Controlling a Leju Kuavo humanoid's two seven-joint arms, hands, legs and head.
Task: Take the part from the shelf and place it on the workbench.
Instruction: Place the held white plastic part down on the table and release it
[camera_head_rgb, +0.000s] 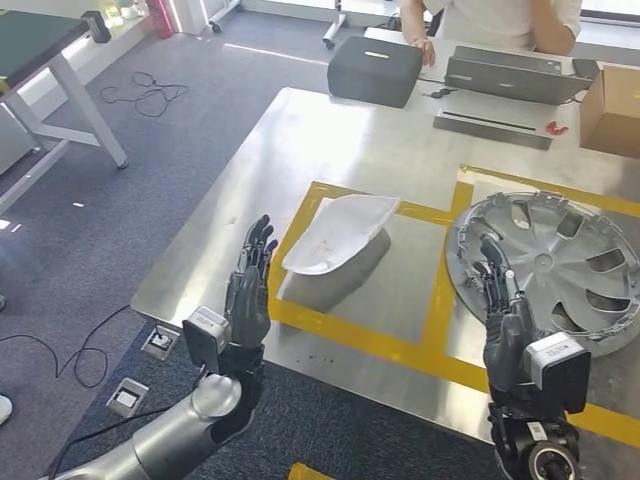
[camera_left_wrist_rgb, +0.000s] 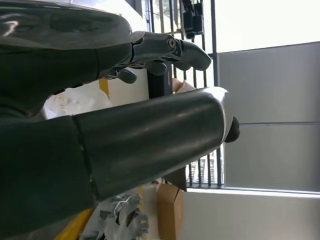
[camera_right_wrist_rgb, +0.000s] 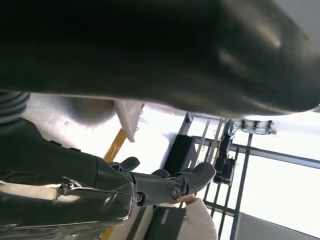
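Head view: the left hand (camera_head_rgb: 249, 290) is raised at the near edge of the workbench (camera_head_rgb: 355, 140), its fingers extended upward and apart, nothing held. The right hand (camera_head_rgb: 504, 320) is likewise raised with fingers apart and empty, seen in front of the near rim of the hubcap (camera_head_rgb: 558, 265); whether it touches that rim cannot be told. The part (camera_head_rgb: 340, 235) — a white, shell-like piece — is laid on the steel surface inside the yellow tape outline (camera_head_rgb: 362, 335), between the two hands and a little beyond them, touched by neither. The hubcap is lying flat in the neighbouring taped bay, to the right of the part.

At the far side of the workbench a dark grey case (camera_head_rgb: 375, 70), a flat grey box (camera_head_rgb: 504, 74) and a cardboard box (camera_head_rgb: 613, 110) are set, and a person (camera_head_rgb: 490, 20) is sitting behind them — one hand resting by the case.

In the left wrist view the white part (camera_left_wrist_rgb: 79, 100) is glimpsed past the thumb.
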